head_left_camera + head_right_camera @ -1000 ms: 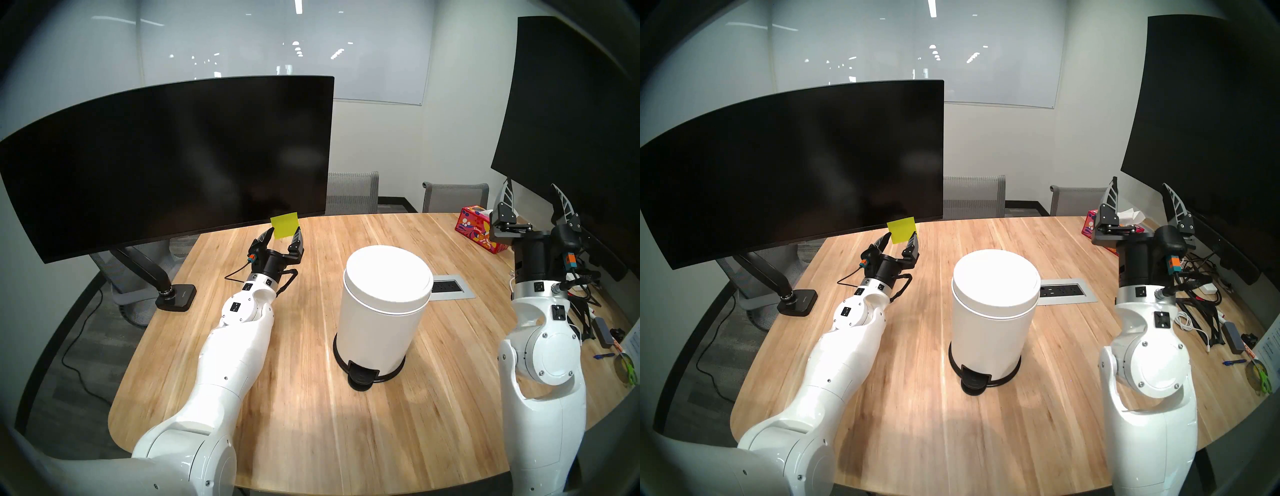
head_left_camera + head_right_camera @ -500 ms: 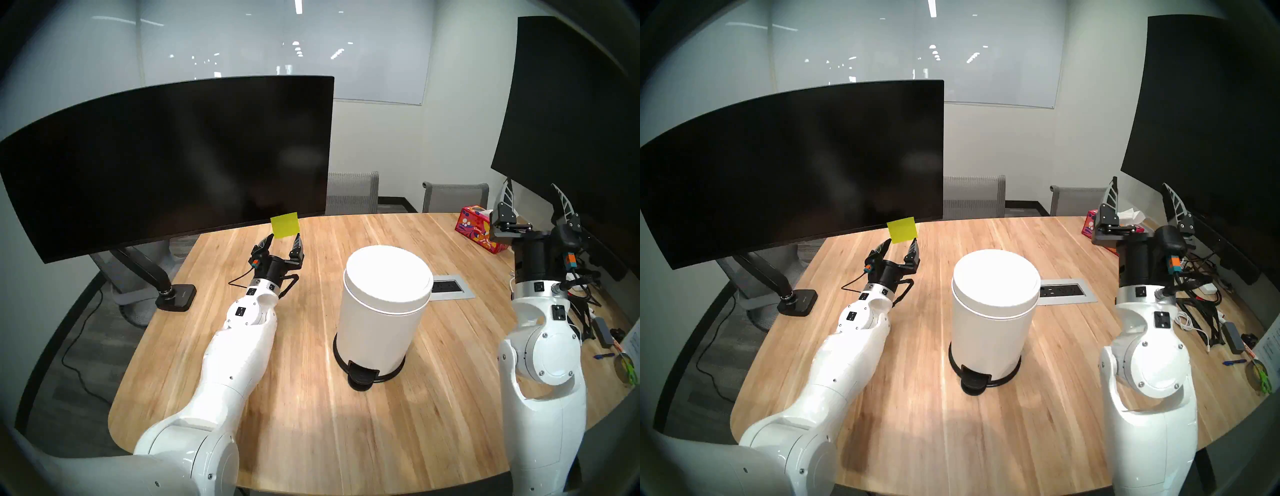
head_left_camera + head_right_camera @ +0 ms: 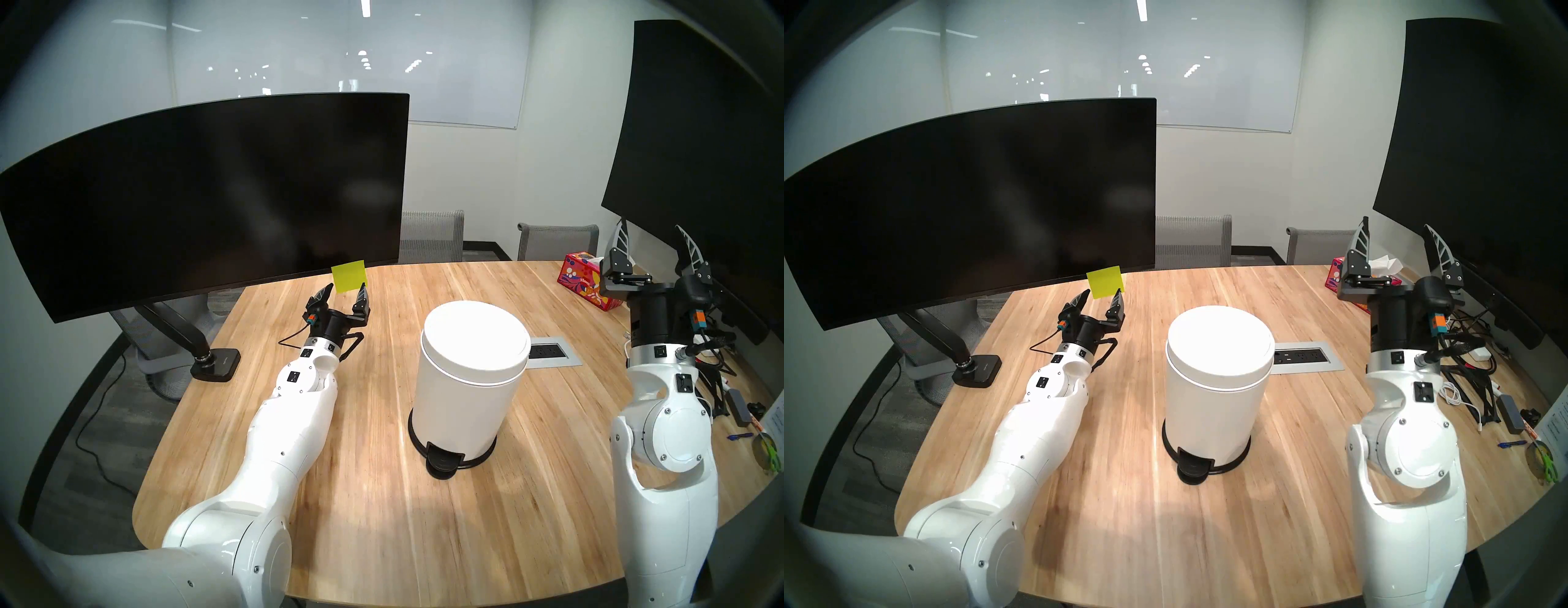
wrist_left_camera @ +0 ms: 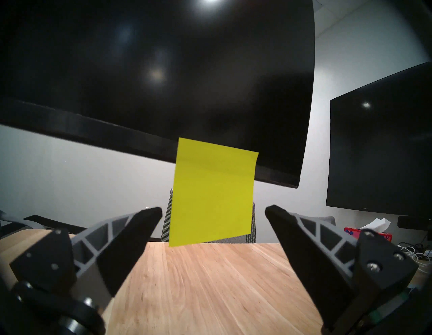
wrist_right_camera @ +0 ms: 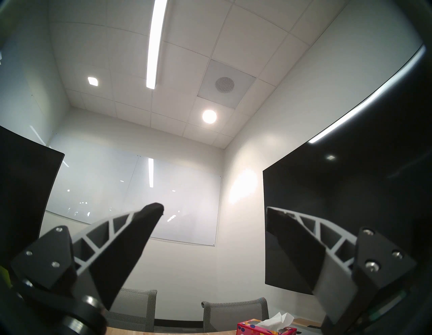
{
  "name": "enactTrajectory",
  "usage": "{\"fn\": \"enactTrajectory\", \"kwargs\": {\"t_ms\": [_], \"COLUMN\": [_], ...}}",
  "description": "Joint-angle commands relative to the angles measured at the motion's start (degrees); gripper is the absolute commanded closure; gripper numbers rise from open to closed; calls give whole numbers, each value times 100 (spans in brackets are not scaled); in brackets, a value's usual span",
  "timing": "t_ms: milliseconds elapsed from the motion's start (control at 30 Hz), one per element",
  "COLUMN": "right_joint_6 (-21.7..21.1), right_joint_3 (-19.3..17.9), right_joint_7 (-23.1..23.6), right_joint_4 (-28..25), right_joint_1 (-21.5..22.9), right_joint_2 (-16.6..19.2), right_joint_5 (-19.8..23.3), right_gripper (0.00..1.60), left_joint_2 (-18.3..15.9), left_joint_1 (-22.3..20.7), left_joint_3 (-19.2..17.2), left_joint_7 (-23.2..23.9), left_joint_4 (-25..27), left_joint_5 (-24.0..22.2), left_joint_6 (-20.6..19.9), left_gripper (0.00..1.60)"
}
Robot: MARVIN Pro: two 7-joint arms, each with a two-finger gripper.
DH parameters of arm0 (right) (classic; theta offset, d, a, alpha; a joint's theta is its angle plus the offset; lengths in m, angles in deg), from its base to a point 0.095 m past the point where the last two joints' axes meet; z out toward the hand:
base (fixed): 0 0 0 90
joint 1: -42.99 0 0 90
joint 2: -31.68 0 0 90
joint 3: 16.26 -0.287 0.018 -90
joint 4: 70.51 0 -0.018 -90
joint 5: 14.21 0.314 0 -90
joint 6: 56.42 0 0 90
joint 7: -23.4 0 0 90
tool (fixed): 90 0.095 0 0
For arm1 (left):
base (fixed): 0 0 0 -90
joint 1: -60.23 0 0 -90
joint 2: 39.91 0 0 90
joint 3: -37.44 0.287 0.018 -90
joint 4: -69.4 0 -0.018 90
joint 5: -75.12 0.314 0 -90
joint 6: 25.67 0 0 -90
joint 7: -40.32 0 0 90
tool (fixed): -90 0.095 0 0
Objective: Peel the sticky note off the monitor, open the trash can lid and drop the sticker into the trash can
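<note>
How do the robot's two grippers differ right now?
The left gripper reaches low over the table toward the sticky note; the right gripper is raised high, away from it. The left flanks the note's lower edge; the right has nothing between its fingers. Both are open and empty.

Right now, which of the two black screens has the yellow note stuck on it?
The wide curved monitor on the jointed arm, at the left. The sticker hangs from its lower edge; the other screen, at the right, carries none.
</note>
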Motion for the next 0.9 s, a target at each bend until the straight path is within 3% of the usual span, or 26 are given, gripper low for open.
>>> {"fn": "enactTrajectory", "kwargs": {"t_ms": [0,133,167,200,233,267,333,367,400,533,600,633,667,867], "right_joint_6": [11,12,12,12,12,12,12,11,11,11,11,11,11,10], "right_joint_3": [-4,-4,-3,-3,-3,-3,-4,-4,-4,-4,-4,-4,-4,-4], "right_joint_7": [13,13,13,13,13,13,13,13,14,14,14,14,14,14], "right_joint_4": [-117,-117,-116,-116,-116,-117,-117,-118,-118,-118,-118,-118,-118,-119], "right_joint_1": [15,15,16,16,16,15,15,15,15,15,15,15,15,14], "right_joint_2": [15,15,15,15,15,15,15,15,15,15,15,15,15,15], "right_joint_5": [7,6,6,6,6,6,7,7,7,7,7,7,7,7], "right_gripper": [0,0,0,0,0,0,0,0,0,0,0,0,0,0], "left_joint_2": [125,151,148,143,143,136,110,105,96,86,83,93,96,114], "left_joint_1": [-216,-306,-307,-308,-308,-315,-315,-314,-314,-318,-311,-309,-307,-220], "left_joint_3": [46,2,0,-2,-2,-7,5,2,4,1,16,6,5,-1], "left_joint_7": [-34,-63,-103,-115,-115,-112,-160,-154,-171,-197,-256,-232,-242,-262], "left_joint_4": [-27,-117,-105,-99,-99,-108,-121,-132,-145,-159,-146,-148,-146,-48], "left_joint_5": [26,-23,1,4,4,-13,40,32,35,33,95,51,54,42], "left_joint_6": [205,297,318,326,326,324,356,366,387,398,432,433,436,464], "left_gripper": [0,0,13,85,85,97,96,84,92,85,89,102,134,156]}}
